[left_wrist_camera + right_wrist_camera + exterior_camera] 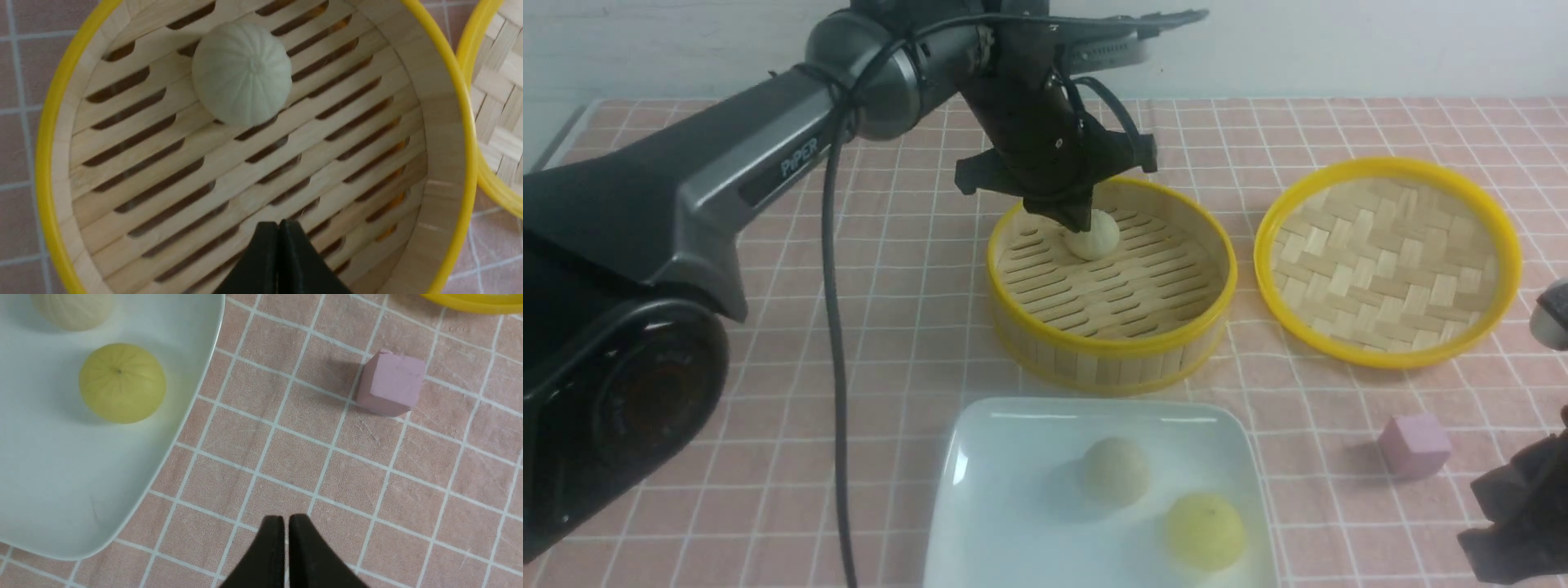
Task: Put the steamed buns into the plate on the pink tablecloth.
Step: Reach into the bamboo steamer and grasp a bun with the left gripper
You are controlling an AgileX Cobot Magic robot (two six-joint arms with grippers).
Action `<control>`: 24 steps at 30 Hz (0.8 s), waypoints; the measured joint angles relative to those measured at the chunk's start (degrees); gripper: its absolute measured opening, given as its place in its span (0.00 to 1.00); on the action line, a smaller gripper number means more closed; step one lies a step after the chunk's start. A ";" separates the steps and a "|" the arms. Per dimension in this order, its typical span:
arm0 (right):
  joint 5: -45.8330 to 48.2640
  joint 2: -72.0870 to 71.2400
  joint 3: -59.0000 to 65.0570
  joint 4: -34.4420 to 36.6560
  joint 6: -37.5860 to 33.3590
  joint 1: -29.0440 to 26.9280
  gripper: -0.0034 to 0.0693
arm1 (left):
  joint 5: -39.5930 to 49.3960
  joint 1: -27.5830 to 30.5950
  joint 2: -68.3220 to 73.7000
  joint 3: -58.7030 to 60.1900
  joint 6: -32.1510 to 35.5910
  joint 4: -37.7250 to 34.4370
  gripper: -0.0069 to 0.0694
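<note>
My left claw (278,223) tips together, empty, above steamer basket (457,122). Last pale bun (242,73) lies ahead of tips, upper centre of wrist frame, apart from them. My right claw (286,519) also together, lower right of front frame, beside plate (61,498); left arm nearer.

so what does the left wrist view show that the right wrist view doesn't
Only left wrist: the bamboo steamer basket with one pale bun inside, the woven lid edge beside it, and the shut left claw. Only right wrist: the white plate holding a yellow-green bun and a beige bun, the pink cube, and the shut right claw. Both: the pink tablecloth.
</note>
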 joint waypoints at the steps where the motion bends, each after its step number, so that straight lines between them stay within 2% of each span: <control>1: 0.00 0.00 0.00 0.00 0.00 0.00 0.11 | -0.15 0.22 0.47 -0.38 0.05 -0.35 0.15; 5: -0.43 0.00 0.00 0.00 0.05 0.00 0.12 | -2.35 1.00 4.03 -1.71 0.28 -1.59 0.33; 9: -2.13 0.00 0.00 0.05 0.10 0.00 0.13 | -8.28 1.00 5.90 -1.77 0.34 -1.97 0.57; 11: -2.58 0.00 0.00 0.05 0.10 0.00 0.13 | -12.64 1.00 7.13 -1.80 0.39 -1.97 0.65; 12: -2.63 0.00 0.00 0.05 0.10 0.00 0.13 | -13.83 1.00 7.60 -1.88 0.39 -1.97 0.66; 14: -2.66 0.00 0.00 0.05 0.10 0.00 0.14 | -14.54 1.00 8.62 -1.99 0.39 -1.97 0.60; 16: -2.66 0.00 0.00 0.05 0.10 0.00 0.15 | -14.48 1.00 9.95 -1.99 0.39 -1.97 0.46; 18: -2.66 0.00 0.00 0.25 0.10 0.00 0.15 | -13.40 0.94 10.79 -1.99 0.39 -1.95 0.25; 19: -2.66 0.00 0.00 0.31 0.10 0.00 0.15 | -12.78 0.94 10.79 -2.05 0.39 -2.02 0.20; 21: -2.38 0.00 0.00 0.88 0.10 0.00 0.16 | -9.98 0.94 9.60 -2.32 1.20 -2.05 0.13; 22: -2.37 0.00 0.00 0.97 0.10 0.00 0.16 | -9.98 0.94 9.42 -2.32 1.20 -2.00 0.13; 24: -1.86 0.00 0.00 2.03 0.10 0.00 0.16 | -3.91 0.82 6.09 -2.17 4.12 -1.63 0.12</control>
